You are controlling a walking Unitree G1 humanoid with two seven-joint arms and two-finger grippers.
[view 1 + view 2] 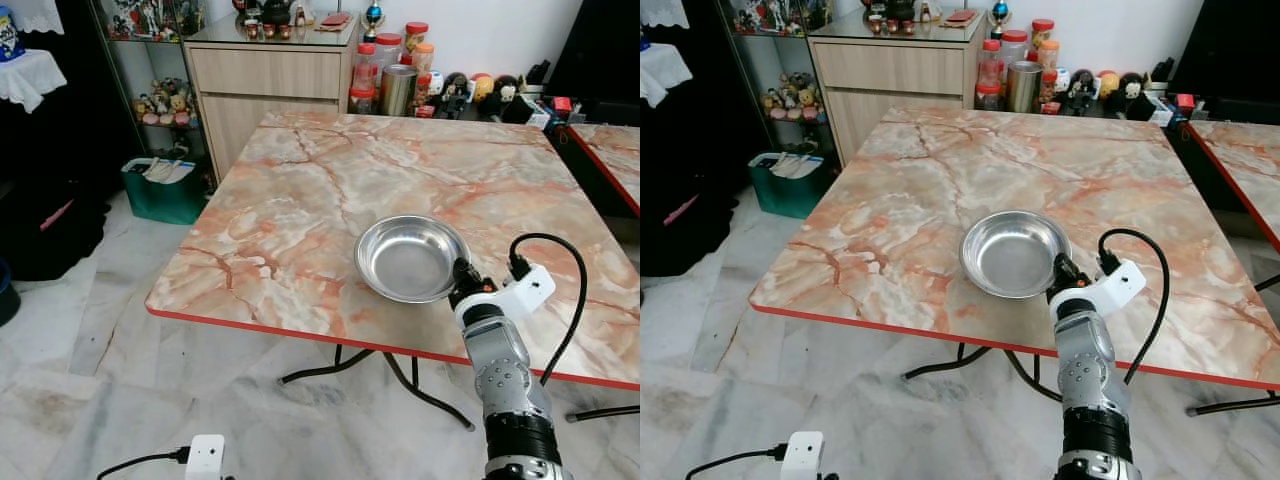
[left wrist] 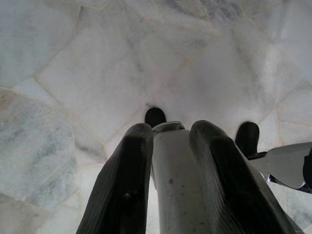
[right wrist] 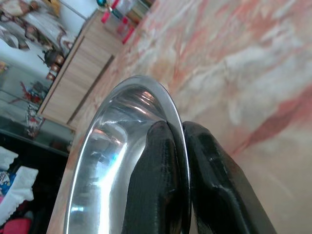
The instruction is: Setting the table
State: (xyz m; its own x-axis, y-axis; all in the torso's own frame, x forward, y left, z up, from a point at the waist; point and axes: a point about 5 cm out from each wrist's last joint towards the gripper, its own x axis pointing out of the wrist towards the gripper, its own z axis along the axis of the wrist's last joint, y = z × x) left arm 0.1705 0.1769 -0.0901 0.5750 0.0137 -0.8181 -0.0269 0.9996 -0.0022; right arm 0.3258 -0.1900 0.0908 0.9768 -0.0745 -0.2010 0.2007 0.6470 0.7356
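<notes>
- My right gripper [image 1: 462,274] had its two black fingers [image 3: 156,185] pinched on the rim of the steel bowl [image 1: 410,258], one finger inside the rim and one outside, at the bowl's 4 o'clock edge as seen from my head.
- The steel bowl sat on the marble-patterned table [image 1: 300,200], toward its near, red-trimmed edge and right of the middle; its base looked to be resting on the top, though I could not be sure it bore fully on it.
- The bowl held nothing; its inside showed only reflections.
- My left gripper [image 2: 170,146] hung low over the pale marble floor [image 1: 80,330], its two fingers apart with nothing between them, and a white cylindrical object [image 2: 176,185] beyond them; I could not tell what that object was.
- At 12 o'clock beyond the table stood a wooden cabinet [image 1: 265,85], and just right of it a cluster of red-lidded jars [image 1: 385,60] and a metal canister [image 1: 398,90]; their contents were too small for me to tell.
- At 10 o'clock on the floor stood a green bin [image 1: 160,188] with pale papers or cloth in it.
- A second table [image 1: 610,150] of the same pattern showed at 2 o'clock, apart from the first.
</notes>
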